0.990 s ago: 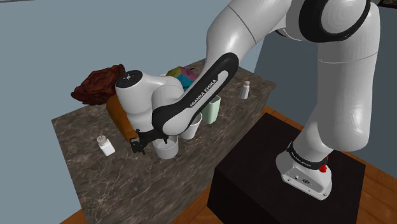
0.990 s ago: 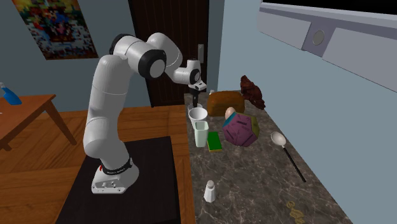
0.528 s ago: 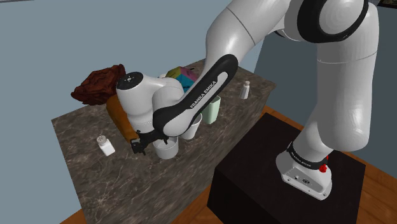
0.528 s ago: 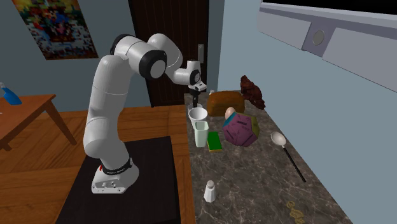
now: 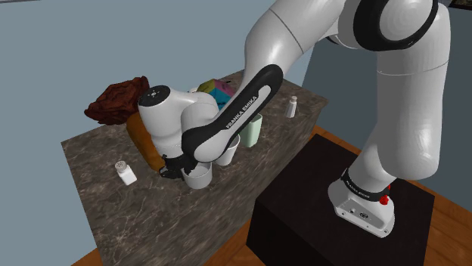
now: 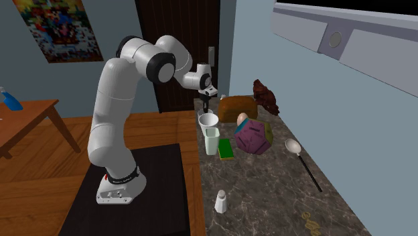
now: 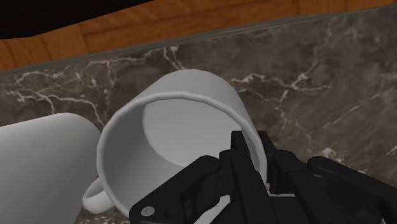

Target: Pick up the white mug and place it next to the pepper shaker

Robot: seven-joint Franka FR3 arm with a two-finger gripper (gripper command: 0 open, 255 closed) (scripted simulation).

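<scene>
Near the counter (image 5: 98, 204) edge that faces the stand, your claw (image 7: 253, 143) is pinched narrow onto the rim of the white mug (image 7: 172, 130). One finger is inside the cup and the other is outside against its wall. The mug stands upright on the dark marbled top, mouth up, with its handle on the side away from the fingers. Just to its right in the shoulder view stands a larger white cup (image 5: 227, 149), and farther right a pale green cup (image 5: 253, 128). To the mug's left, apart from it, you have a small white shaker (image 5: 126, 173). A second shaker (image 5: 291, 107) stands well apart at the counter's far right end. Behind the claw lies an orange-brown loaf (image 5: 140, 140), with a dark red-brown lump (image 5: 113, 102) beyond it.
</scene>
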